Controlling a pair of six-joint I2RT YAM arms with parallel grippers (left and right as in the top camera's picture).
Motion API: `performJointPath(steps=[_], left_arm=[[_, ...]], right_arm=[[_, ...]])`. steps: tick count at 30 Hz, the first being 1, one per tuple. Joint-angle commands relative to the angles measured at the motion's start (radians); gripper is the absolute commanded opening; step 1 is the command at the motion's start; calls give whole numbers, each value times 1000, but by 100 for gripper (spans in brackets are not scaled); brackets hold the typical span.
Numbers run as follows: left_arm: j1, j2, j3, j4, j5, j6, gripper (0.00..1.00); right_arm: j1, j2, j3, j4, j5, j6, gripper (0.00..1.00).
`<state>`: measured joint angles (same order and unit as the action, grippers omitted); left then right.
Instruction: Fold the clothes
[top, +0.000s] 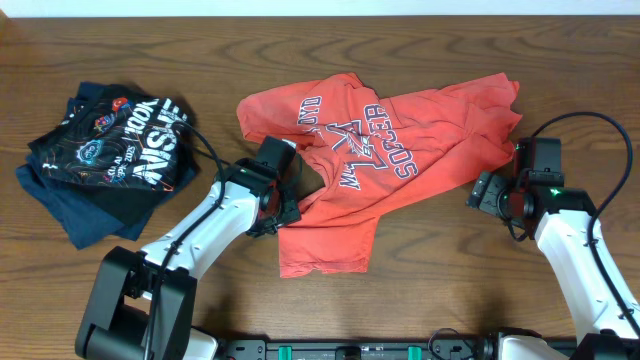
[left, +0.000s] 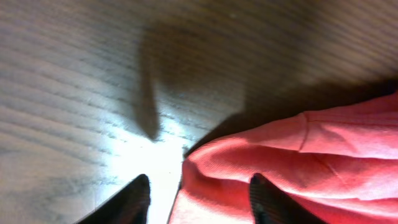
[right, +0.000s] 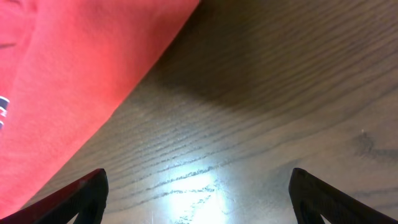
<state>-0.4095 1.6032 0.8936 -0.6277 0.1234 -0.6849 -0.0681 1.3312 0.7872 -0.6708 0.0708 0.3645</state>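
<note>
The overhead camera looks straight down from high above on the whole table (top: 440, 40), with both arms reaching in from the near edge. Each wrist camera sits close over the wood and looks down past its own gripper: the left gripper (left: 199, 202) faces a fold of the T-shirt (left: 298, 168), and the right gripper (right: 198, 186) faces the shirt's right edge. All three views share the shirt and the tabletop.
</note>
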Motion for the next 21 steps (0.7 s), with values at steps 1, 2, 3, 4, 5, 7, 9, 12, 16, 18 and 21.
performJointPath(steps=[1,2,3,4,5,7,9,12,16,18,21], left_arm=[[0,-4,-4,1,11,27,57],[0,-4,-4,0,11,27,57],[1,-4,-5,0,11,27,59],[1,-4,-5,1,11,27,62],[1,-4,-6,3,11,27,66],[1,-2,-6,8,11,27,72],[0,6,-7,17,11,32,77],[0,32,-7,20,32,80,79],[0,100,-7,77,201,215,79],[0,129,-7,100,249,243,79],[0,156,-7,115,294,269,75]], right_arm=[[-5,4,0,-5,-4,-14,92],[-5,4,0,-5,-4,-14,92],[-5,4,0,-5,-4,-14,92],[-5,4,0,-5,-4,-14,92],[-5,4,0,-5,-4,-14,92],[-5,4,0,-6,-4,-14,92],[-5,4,0,-10,-4,-14,91],[-5,4,0,-14,-5,-14,92],[-5,4,0,-16,-5,-14,92],[-5,4,0,-18,-5,-13,92],[-5,4,0,-21,-4,-14,92]])
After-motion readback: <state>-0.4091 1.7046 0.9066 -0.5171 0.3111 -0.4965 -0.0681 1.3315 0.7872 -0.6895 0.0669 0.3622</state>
